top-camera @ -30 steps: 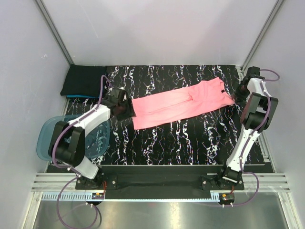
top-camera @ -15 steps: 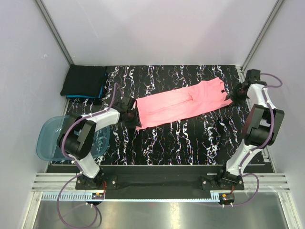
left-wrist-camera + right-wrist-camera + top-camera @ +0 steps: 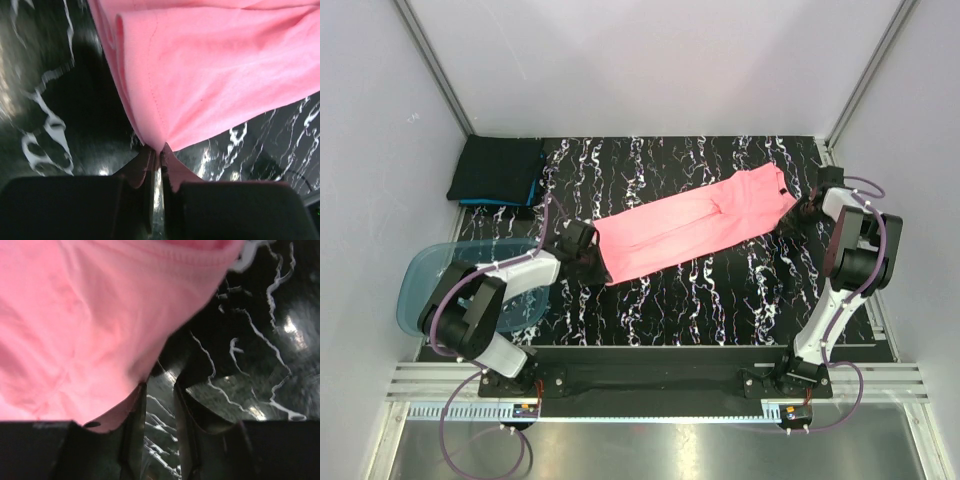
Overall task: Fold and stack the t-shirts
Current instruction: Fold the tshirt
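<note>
The salmon-pink t-shirt (image 3: 690,225), folded into a long strip, lies slantwise across the black marbled table. My left gripper (image 3: 592,262) sits low at its near-left end. In the left wrist view the jaws (image 3: 160,150) are pinched shut on a corner of the pink cloth (image 3: 215,75). My right gripper (image 3: 798,212) is at the shirt's far-right end, by the dark neck label (image 3: 783,191). In the right wrist view its fingers (image 3: 160,385) stand slightly apart. Bare table shows between them, and the pink cloth (image 3: 90,315) lies against the left finger only.
A folded black t-shirt on a teal-blue one (image 3: 496,170) lies at the back-left corner. The translucent blue tub (image 3: 425,285) hangs over the table's left edge beside the left arm. White walls close in on three sides.
The left gripper has closed onto the shirt's left corner and slid slightly toward the near side. The right gripper has moved left and nearer, up against the shirt's right end.
</note>
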